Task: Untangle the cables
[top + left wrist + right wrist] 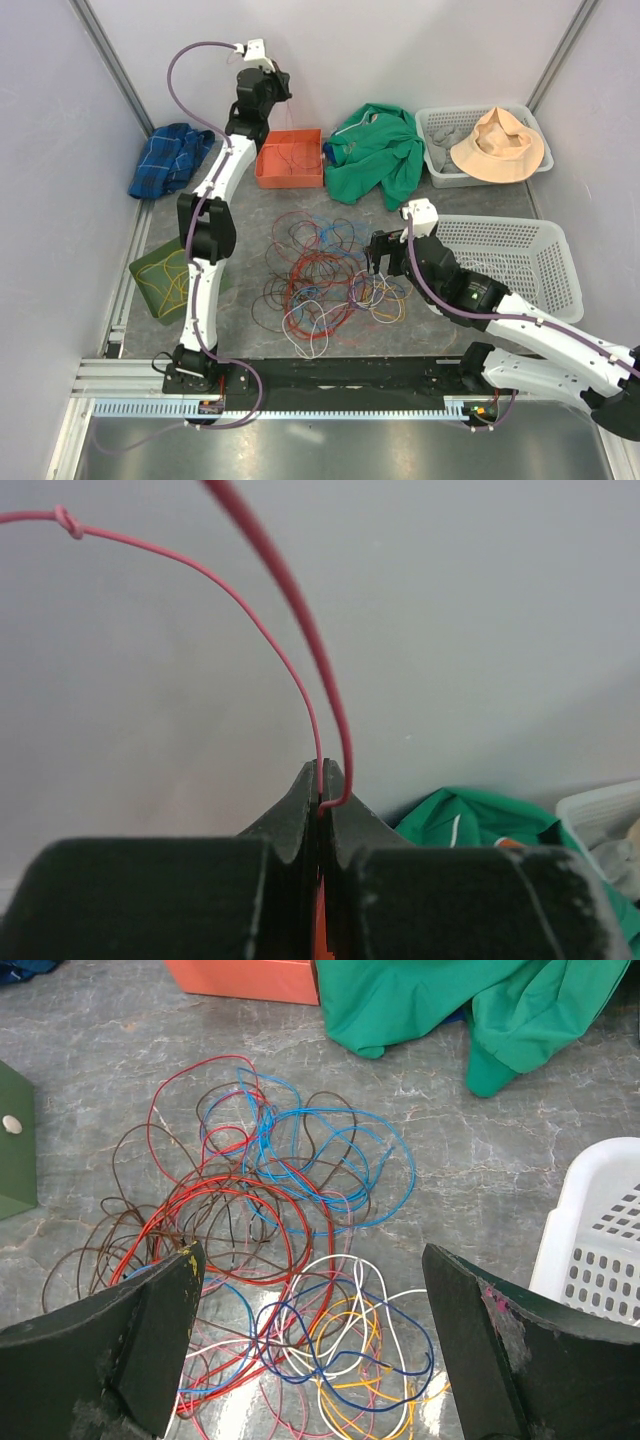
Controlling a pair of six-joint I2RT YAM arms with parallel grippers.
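My left jaws are pinched fully together on 1 thin red cable (315, 655). It is nipped at the very tips, and both runs arc away beyond them. The thinner-looking run carries a small knot (68, 522) far out to the left of the tips. An orange sliver shows under the jaws, so I judge they hang above the orange tray (290, 160). A few thin wires seem to lie in that tray, though I cannot tell how many.

My right jaws stand as wide as they go and hold nothing. The main tangle of cables (270, 1240) lies on the worktop (470, 1160) below and ahead of them, spreading across the gap between the 2 jaws. Red and brown loops lie toward the left jaw, and blue loops lie farther ahead. White, dark blue and yellow loops are nearest, between the tips. A white basket (590, 1250) sits just beyond the right jaw, and a green garment (450, 1000) lies well ahead.

I judge the job to be at an early stage. 1 red cable is held away from the heap, and perhaps a few more are set aside in the tray. The bulk is left: the loops cross over and under each other in 1 heap, with no colour lying apart. What remains is drawing them out 1 by 1.
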